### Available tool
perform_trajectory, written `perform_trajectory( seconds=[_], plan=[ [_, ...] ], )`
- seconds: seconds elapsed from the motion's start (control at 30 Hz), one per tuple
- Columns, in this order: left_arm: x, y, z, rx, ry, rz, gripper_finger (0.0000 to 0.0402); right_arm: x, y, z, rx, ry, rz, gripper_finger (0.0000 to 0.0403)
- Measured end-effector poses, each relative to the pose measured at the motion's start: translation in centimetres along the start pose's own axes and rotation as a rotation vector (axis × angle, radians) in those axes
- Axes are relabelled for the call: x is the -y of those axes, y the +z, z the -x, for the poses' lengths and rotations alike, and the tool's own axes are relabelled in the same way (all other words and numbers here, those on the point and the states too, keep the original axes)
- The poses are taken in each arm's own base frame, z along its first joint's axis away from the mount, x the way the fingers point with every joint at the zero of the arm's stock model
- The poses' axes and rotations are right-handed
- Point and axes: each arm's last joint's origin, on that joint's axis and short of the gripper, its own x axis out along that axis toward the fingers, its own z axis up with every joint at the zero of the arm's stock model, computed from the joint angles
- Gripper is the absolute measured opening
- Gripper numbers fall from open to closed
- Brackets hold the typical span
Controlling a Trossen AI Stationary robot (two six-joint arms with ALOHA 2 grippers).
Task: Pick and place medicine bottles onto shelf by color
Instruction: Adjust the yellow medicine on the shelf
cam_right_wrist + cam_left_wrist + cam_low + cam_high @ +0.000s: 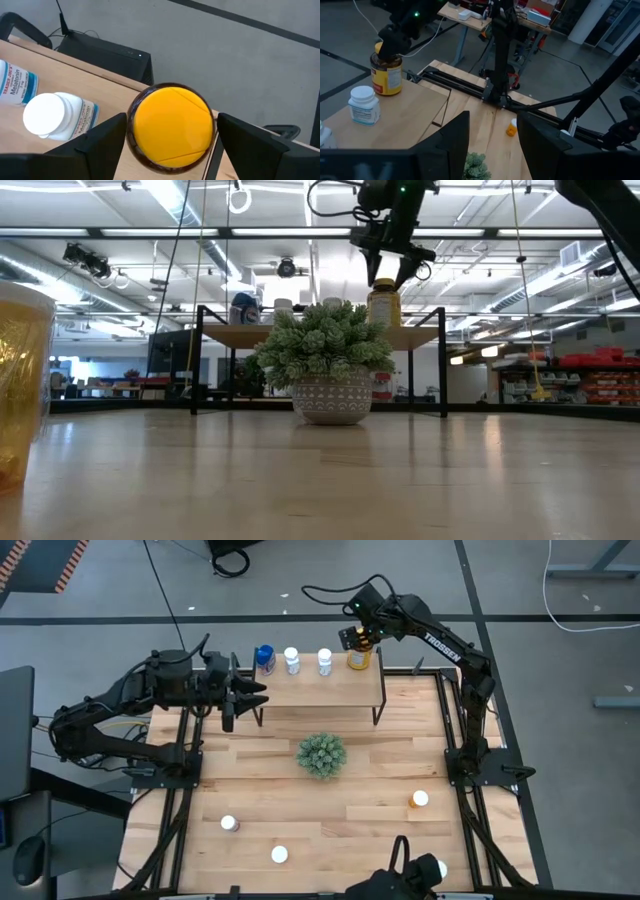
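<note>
The right gripper is poised directly above the amber bottle, its fingers spread wide to either side of the yellow cap; whether they touch the bottle cannot be told. The amber bottle stands upright at the right end of the shelf, which sits at 12 o'clock on the surface. The left gripper is held just beside the shelf's left end, its fingers partly apart with nothing between them.

Along the shelf, two white bottles and a blue bottle are lined up to the left of the amber one. In the low view the white ones are largely hidden behind the potted plant at the centre. An orange bottle lies at 4 o'clock, a purple bottle at 7 o'clock and a white-capped bottle near 6 o'clock. Another bottle at 5 o'clock is partly hidden by camera hardware.

A grey floor with cables surrounds the surface.
</note>
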Motion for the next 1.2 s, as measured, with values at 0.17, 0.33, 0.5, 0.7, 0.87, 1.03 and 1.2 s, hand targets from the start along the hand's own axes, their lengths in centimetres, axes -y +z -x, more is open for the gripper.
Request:
perform_trajectory(
  seconds=[0.17, 0.33, 0.5, 0.7, 0.87, 1.03, 1.2],
  plan=[
    [0.0, 0.0, 0.0, 0.0, 0.0, 0.0, 0.0172, 0.0, 0.0, 0.0, 0.0, -0.002, 0.011, 0.0272],
    [0.0, 0.0, 0.0, 0.001, 0.0, 0.0, 0.0172, 0.0, -0.1, 0.0, -0.004, -0.004, 0.007, 0.0233],
    [0.0, 0.0, 0.0, 0.001, 0.0, -0.001, 0.0172, 0.0, -0.2, 0.1, -0.024, 0.0, -0.013, 0.0231],
    [0.0, 0.0, 0.0, 0.001, 0.0, -0.003, 0.0172, -0.5, -0.7, 0.4, -0.039, 0.005, -0.008, 0.0244],
    [0.0, 0.0, 0.0, 0.0, 0.0, -0.003, 0.0172, -1.1, -1.1, 0.6, -0.04, 0.014, 0.003, 0.0239],
    [0.0, 0.0, 0.0, -0.001, 0.0, -0.003, 0.0172, -1.1, -1.1, 0.6, -0.042, 0.01, -0.023, 0.0247],
    [-0.1, -0.4, 0.0, -0.044, 0.014, -0.002, 0.0172, -1.1, -1.3, 1.1, -0.064, 0.015, -0.027, 0.0264]
  ],
)
